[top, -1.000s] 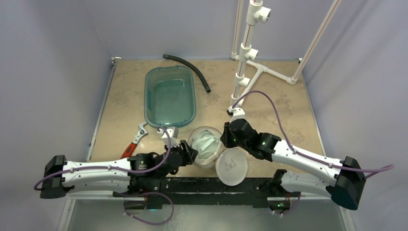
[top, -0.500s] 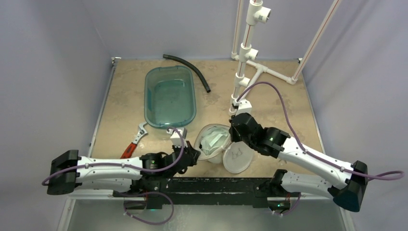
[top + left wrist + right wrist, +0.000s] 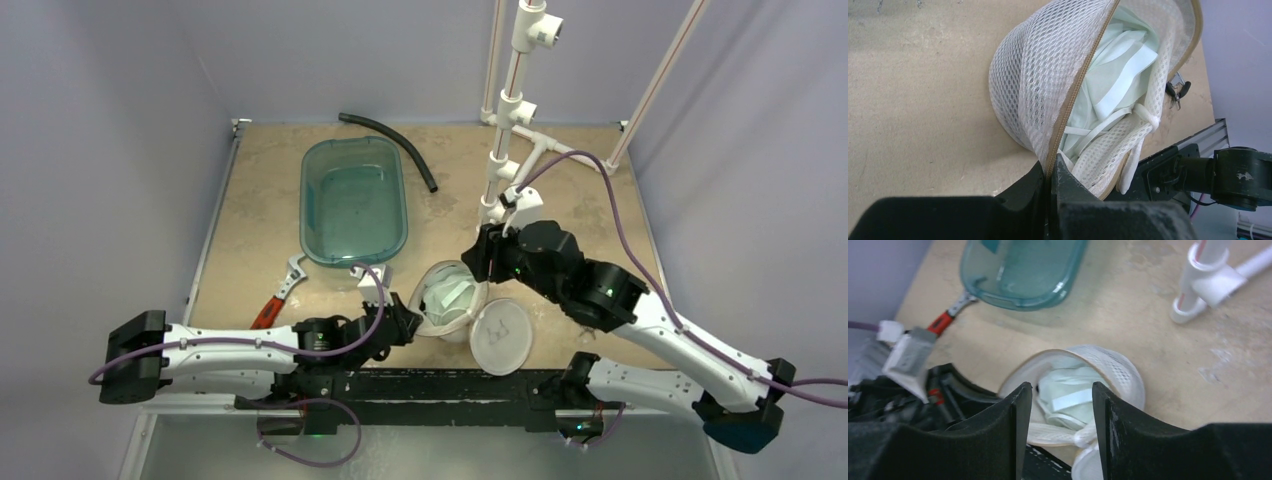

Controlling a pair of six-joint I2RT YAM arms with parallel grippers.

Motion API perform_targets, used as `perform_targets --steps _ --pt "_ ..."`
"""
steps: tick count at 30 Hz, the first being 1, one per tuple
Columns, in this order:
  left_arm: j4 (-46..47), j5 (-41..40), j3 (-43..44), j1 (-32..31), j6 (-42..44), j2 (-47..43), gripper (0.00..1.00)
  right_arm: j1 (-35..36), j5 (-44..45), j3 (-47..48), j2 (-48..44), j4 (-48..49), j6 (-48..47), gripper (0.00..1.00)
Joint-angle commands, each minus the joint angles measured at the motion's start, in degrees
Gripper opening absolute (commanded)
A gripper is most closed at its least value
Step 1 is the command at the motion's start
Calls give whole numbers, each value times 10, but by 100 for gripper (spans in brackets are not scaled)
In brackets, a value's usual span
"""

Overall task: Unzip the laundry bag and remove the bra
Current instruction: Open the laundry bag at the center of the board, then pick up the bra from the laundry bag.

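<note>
The tan desk has pale purple walls around it. The laundry bag lies open at the near middle, with the bra inside. The left claw pinches its zip edge tight. The right claw hangs above, spread, holding nothing.

Teal tub, black hose, wrench

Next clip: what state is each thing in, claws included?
White drum-shaped mesh laundry bag: unzipped, mouth open.
Flat round mesh top: flipped open, lying beside bag.
Pale mint bra: inside bag.
Left claw: shut on bag's zip rim.
Right claw: open, empty, above bag.
Teal plastic tub: upright.
</note>
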Motion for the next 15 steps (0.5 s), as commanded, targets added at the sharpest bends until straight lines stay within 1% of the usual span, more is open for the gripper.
perform_targets --steps 1,4,5,6,10,15 --pt "31 0 28 2 8 0 0 22 -97 26 24 31 -45 50" --pt "33 1 33 2 6 4 0 84 -34 17 66 19 -41 51" --pt "30 0 34 2 5 4 0 91 -20 13 79 14 -33 52" --pt "29 0 35 2 4 3 0 92 -12 6 86 15 -28 54" --pt "21 -6 33 2 -2 -7 0 92 11 -30 101 37 -11 67" --pt "15 -6 29 2 -4 -17 0 93 39 -50 129 34 6 73"
